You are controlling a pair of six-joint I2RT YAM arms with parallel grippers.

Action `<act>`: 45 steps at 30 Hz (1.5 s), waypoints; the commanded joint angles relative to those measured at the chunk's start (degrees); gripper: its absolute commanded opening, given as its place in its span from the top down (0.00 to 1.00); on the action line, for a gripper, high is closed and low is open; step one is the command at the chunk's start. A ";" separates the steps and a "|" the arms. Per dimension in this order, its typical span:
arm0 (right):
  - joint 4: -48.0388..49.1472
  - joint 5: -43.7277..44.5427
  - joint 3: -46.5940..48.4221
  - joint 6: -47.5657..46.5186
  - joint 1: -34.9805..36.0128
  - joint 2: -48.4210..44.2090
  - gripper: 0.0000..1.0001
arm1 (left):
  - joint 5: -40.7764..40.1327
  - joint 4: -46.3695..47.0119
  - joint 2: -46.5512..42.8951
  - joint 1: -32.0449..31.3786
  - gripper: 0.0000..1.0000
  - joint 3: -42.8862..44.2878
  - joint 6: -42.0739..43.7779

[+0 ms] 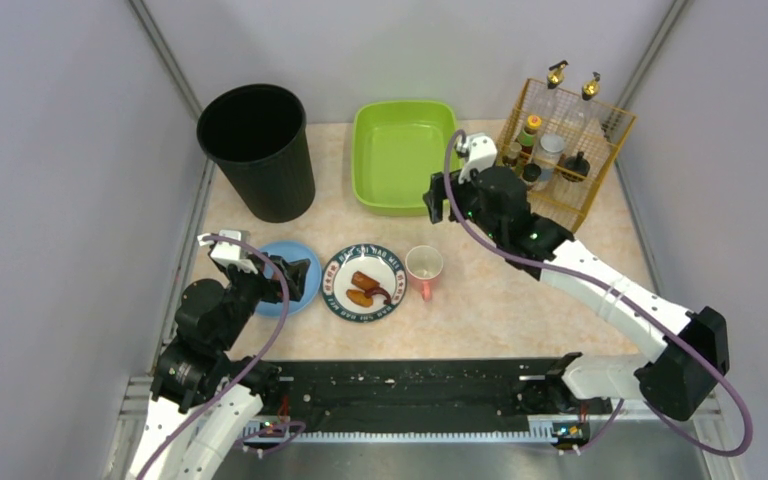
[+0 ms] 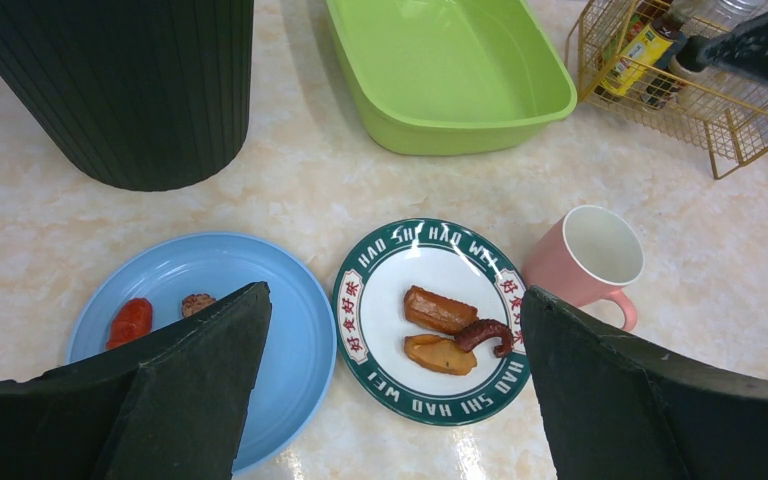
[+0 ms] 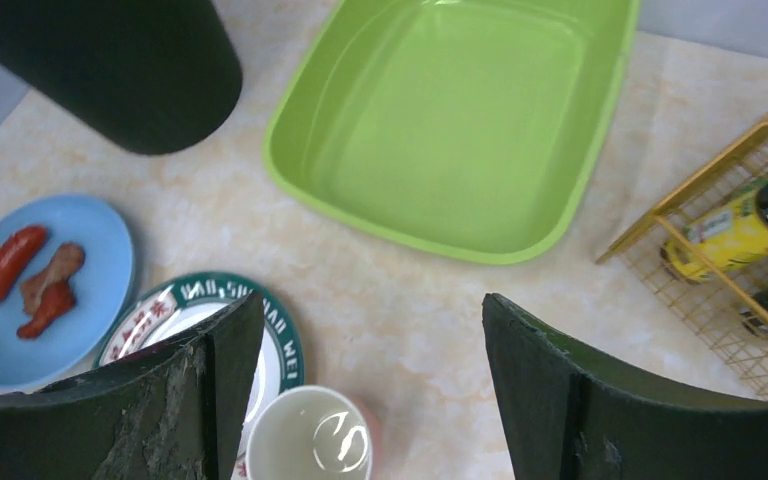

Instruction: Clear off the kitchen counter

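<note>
Two robot arms hang over a kitchen counter point(image 1: 520, 300) that spreads beige and speckled beneath every dish. The left gripper point(image 1: 297, 275) has its jaws wide apart above a blue plate point(image 2: 175, 262) with a red sausage point(image 2: 130, 322) and scraps on it. The right gripper point(image 1: 434, 203), spread somewhat less and holding nothing, hovers at the near edge of a lime-green tub point(image 2: 460, 135). Beside the blue plate sits a green-rimmed plate point(image 2: 430, 232) of browned pieces point(image 2: 440, 310), with a pink mug point(image 2: 585, 260) just to its right. The step appears to be a first pick of a plate. It is best done by pinching the rim at a bare spot and keeping the plate level, so the food does not slide before it reaches the black bin point(image 1: 260, 150). The emptied dishes likely belong in the tub. The plate's rim reads "HAO SHI HAO WEI" twice, with Chinese characters in white panels too small to make out. Bottle labels in the gold wire rack point(image 1: 575, 205) cannot be read.
</note>
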 commanded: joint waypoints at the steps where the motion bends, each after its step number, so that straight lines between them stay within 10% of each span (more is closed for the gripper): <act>1: 0.07 -1.48 -1.19 -3.03 3.80 0.94 0.21 | -0.15 1.60 0.50 -0.21 0.01 -0.12 0.68; 45: 2.37 -11.60 -1.90 1.80 22.27 18.14 0.26 | -0.65 1.42 1.47 -0.16 0.01 -0.19 0.71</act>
